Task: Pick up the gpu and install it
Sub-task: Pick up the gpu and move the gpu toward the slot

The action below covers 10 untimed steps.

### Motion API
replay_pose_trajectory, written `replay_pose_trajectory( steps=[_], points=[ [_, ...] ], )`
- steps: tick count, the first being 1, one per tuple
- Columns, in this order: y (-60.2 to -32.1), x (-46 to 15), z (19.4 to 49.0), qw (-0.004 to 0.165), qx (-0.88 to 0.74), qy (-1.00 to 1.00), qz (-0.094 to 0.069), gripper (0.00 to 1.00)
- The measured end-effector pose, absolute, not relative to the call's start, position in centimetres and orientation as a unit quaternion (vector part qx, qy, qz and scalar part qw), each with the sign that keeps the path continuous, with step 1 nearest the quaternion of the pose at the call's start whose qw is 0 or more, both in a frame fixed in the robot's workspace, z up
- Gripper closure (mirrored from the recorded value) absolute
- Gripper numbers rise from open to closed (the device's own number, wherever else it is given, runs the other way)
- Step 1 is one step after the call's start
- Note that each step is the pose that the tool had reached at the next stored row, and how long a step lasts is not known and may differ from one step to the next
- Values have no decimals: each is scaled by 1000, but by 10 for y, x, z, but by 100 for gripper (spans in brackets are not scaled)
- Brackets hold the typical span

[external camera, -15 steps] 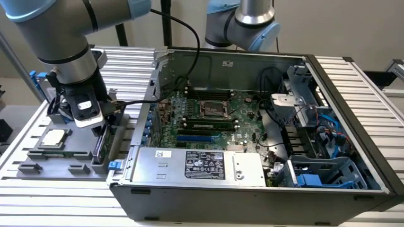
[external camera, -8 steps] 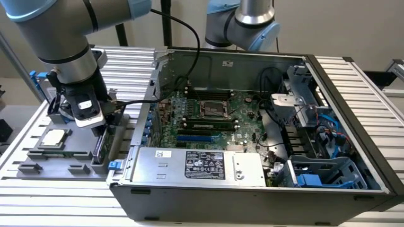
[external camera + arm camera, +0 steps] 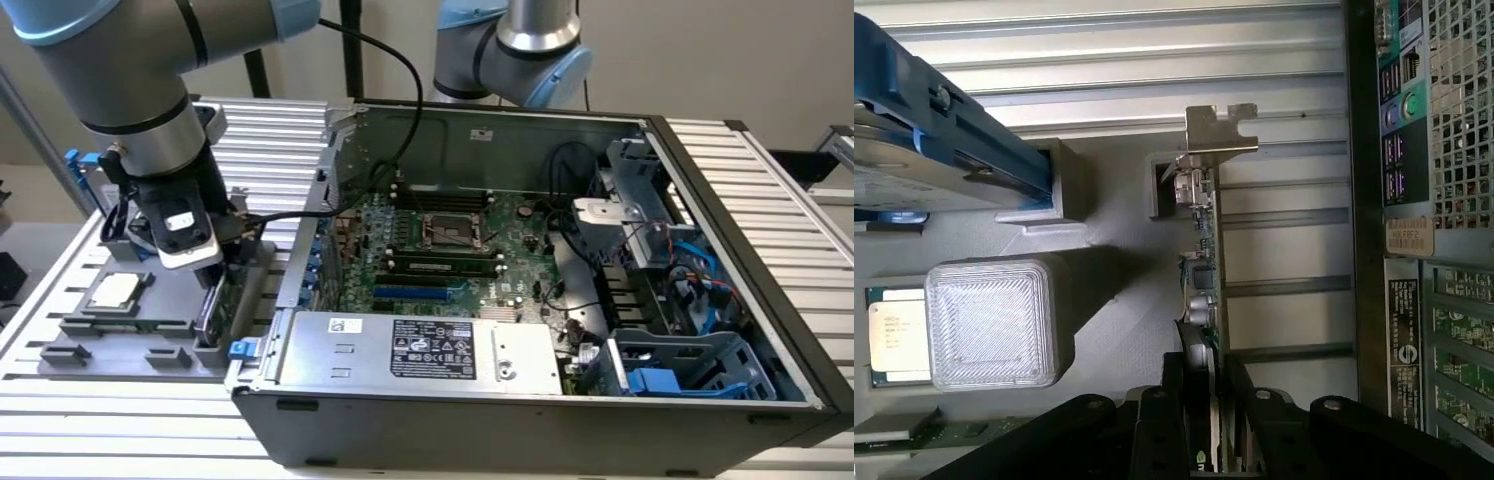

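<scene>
**Status:** early stage. Pick-up not complete; installation not started.

**Task item:** The gpu [image 3: 218, 300] stands on edge in its slot in the grey parts holder [image 3: 120, 345], on the slatted tabletop [image 3: 80, 420] just beside the open computer case [image 3: 747, 200], on the exterior view's left. In the wrist view the gpu [image 3: 1209, 260] appears edge-on. Its silver bracket [image 3: 1220, 132] is at the far end, and the card looks seated in the parts holder [image 3: 1124, 330], not lifted.

**Claw:** The claw [image 3: 214, 272] is low over the holder, directly at the card. In the wrist view the claw [image 3: 1209, 385] is spread, with one finger on each side of the card's near end. It straddles the card, and no firm pinch is evident.

**Destination:** The motherboard [image 3: 454, 240] lies exposed inside the case, with a blue expansion slot [image 3: 420, 293] carrying no card.

**Other items:** A processor chip [image 3: 114, 292] and a blue-framed hard drive [image 3: 944, 150] also sit in the holder, away from the claw.

**Assessment:** Approach and alignment appear done. Closing on the card, lifting, transfer and seating are judged outstanding.
</scene>
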<state>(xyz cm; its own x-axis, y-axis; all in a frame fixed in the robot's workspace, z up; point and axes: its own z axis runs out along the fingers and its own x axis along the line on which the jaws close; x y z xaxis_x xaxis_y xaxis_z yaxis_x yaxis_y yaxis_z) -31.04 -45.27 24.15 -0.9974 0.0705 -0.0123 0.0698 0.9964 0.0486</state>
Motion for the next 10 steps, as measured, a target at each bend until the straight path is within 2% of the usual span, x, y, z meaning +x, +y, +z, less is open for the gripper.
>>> replay_pose_trajectory(
  steps=[10],
  points=[
    [-453, -310, 241, 7, 35, 999, 24, 0]
  ],
)
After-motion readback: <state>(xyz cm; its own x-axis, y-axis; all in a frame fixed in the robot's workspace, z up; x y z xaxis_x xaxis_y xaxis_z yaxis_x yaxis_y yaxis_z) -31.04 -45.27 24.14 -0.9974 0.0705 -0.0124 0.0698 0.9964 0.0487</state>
